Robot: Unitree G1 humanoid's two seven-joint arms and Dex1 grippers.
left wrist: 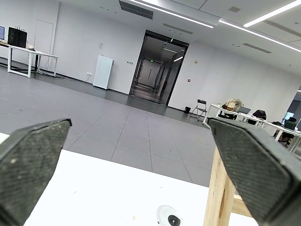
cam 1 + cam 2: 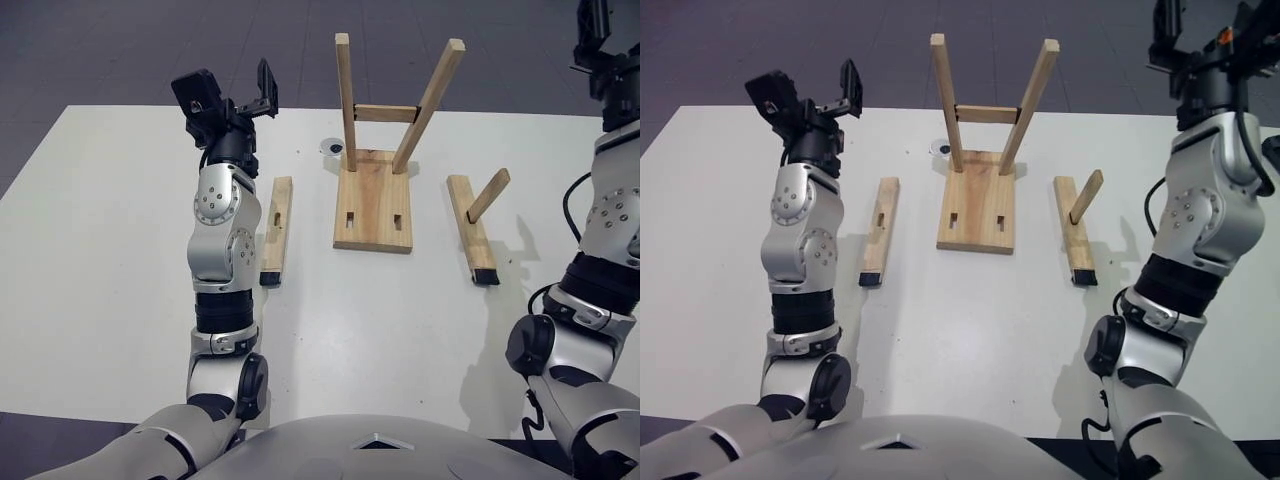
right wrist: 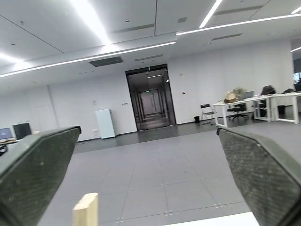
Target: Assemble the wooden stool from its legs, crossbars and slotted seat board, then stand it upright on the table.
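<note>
The slotted seat board (image 2: 372, 205) lies flat at the middle of the white table (image 2: 110, 260). At its far end two legs (image 2: 346, 95) (image 2: 432, 100) stand up, joined by a crossbar (image 2: 385, 113). A third leg (image 2: 277, 228) lies flat to the board's left. The fourth leg (image 2: 471, 240) lies to its right, with a crossbar (image 2: 488, 194) sticking up out of it. My left gripper (image 2: 255, 95) is raised above the table's far left part, open and holding nothing. My right gripper (image 2: 1205, 25) is held high at the far right, open as well.
A small white round disc (image 2: 331, 146) sits on the table just behind the board's left corner. The table's far edge runs close behind the standing legs. Bare table surface stretches along the near side and to the far left.
</note>
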